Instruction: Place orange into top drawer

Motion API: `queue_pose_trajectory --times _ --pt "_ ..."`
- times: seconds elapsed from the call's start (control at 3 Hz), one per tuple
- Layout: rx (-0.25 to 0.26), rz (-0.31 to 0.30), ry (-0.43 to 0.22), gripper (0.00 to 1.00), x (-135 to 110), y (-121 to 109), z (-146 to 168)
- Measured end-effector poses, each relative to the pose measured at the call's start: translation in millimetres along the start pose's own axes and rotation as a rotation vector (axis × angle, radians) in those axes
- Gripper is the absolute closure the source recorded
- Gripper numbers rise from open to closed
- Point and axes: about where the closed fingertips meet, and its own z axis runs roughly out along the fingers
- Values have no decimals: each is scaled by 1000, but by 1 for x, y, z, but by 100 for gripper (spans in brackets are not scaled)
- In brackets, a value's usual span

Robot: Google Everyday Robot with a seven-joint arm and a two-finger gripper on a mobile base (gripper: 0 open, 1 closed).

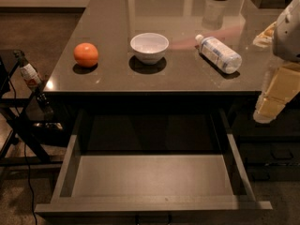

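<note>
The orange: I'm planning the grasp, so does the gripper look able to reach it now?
Probably: the orange sits uncovered, apart from the bowl; the gripper hangs far right, beyond the bottle.

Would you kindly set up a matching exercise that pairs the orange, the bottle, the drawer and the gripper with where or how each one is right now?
Things:
1. orange
2. plastic bottle
3. top drawer
4. gripper

Places or states:
A. pulled open below the tabletop, nothing inside
B. at the right edge of the view, by the table's front right corner, holding nothing
C. lying on its side on the right part of the tabletop
D. on the left part of the tabletop, left of the white bowl

Pairs: 1-D, 2-C, 3-A, 4-B
</note>
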Motion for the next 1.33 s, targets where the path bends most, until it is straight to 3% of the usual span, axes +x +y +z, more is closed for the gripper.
queue_pose_trajectory --times 0.33,0.67,1.33 --pt "0 0 0 0 0 0 0" --pt "0 -41 -42 0 -36 -16 10" --pt "-60 -208 -112 0 -147 -37 36"
